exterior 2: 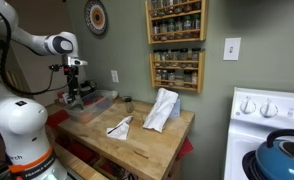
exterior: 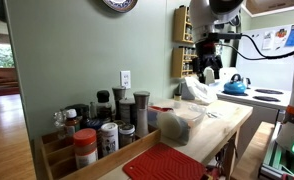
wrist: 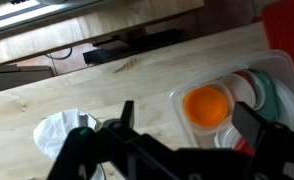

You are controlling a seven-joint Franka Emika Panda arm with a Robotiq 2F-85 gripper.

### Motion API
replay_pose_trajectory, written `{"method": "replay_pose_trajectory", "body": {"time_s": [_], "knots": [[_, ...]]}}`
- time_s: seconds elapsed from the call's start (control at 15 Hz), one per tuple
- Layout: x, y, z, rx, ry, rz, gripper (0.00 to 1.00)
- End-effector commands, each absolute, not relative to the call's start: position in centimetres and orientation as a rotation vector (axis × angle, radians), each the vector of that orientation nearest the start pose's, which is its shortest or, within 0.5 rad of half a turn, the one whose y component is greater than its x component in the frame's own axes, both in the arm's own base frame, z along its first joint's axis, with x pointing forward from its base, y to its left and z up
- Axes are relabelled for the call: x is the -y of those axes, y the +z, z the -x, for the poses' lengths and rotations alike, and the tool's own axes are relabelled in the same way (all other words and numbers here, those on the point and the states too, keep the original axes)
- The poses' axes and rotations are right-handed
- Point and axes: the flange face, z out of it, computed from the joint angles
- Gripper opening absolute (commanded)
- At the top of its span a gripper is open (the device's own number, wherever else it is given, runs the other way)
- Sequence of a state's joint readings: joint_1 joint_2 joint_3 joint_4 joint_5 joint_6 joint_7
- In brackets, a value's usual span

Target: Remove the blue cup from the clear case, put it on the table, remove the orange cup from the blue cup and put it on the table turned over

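In the wrist view the orange cup stands mouth up in the clear case, next to white, green and red items. A pale rim rings the orange cup; I cannot make out the blue cup. My gripper is open, and its two dark fingers do not touch the orange cup. In both exterior views the gripper hangs over the pale wooden table, beside the case. The cups do not show there.
White crumpled bags lie on the table. A red ribbed mat and a rack of spice jars stand at one end. A stove with a blue kettle is beyond the other end. Wall spice shelves hang above.
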State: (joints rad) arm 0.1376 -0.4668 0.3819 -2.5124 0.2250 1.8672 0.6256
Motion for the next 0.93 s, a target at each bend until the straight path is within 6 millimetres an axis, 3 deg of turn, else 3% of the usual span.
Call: {"method": "replay_pose_trajectory", "body": {"time_s": [0.0, 0.4, 0.6, 0.87], "knots": [[-20.2, 41.7, -32.5, -0.403, 0.304, 3.169, 1.0], [-20.0, 41.9, -32.5, -0.409, 0.299, 3.165, 1.0], [-22.4, 40.2, -34.0, -0.429, 0.267, 3.142, 1.0], [-25.8, 37.2, -37.5, -0.614, 0.016, 3.023, 1.0]]}}
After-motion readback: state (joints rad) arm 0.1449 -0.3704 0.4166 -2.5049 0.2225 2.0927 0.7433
